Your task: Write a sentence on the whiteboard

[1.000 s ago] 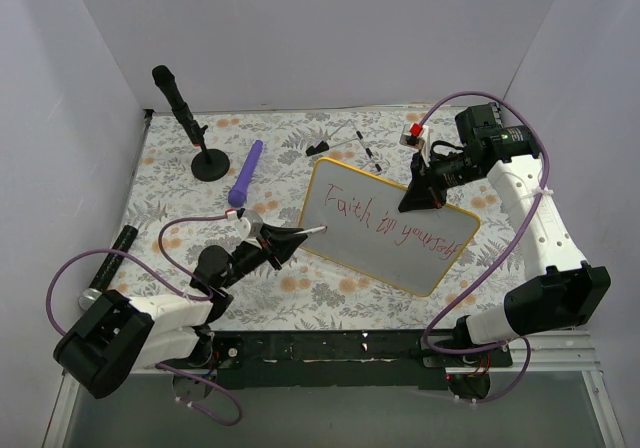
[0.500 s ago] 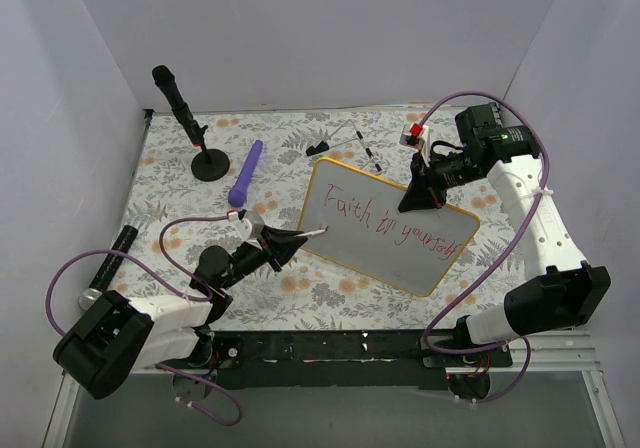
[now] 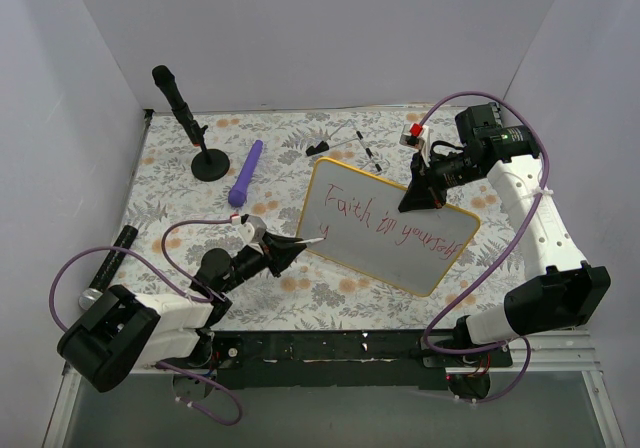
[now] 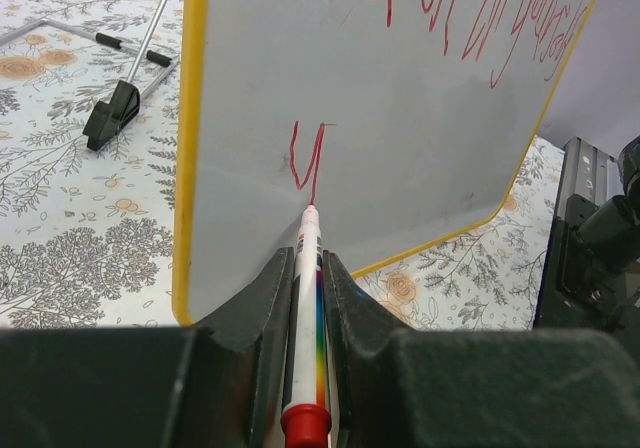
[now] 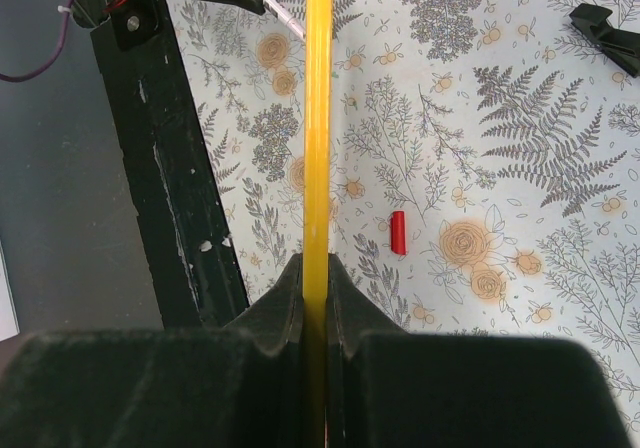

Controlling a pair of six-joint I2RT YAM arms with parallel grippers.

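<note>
One red marker point(image 4: 307, 308) (tip on whiteboard point(image 4: 420, 168))

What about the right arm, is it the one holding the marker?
No, the right fingers clamp the yellow rim of the whiteboard, while the marker sits between the left fingers.

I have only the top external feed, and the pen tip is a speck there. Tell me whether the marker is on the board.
Observer: In the left wrist view, the marker has its tip touching the whiteboard, at the foot of a red y-shaped stroke below the sentence.
Operator: Report the right grip.
Observer: The right wrist view shows the right gripper shut on the whiteboard's yellow rim, which is seen edge-on between the fingers.
</note>
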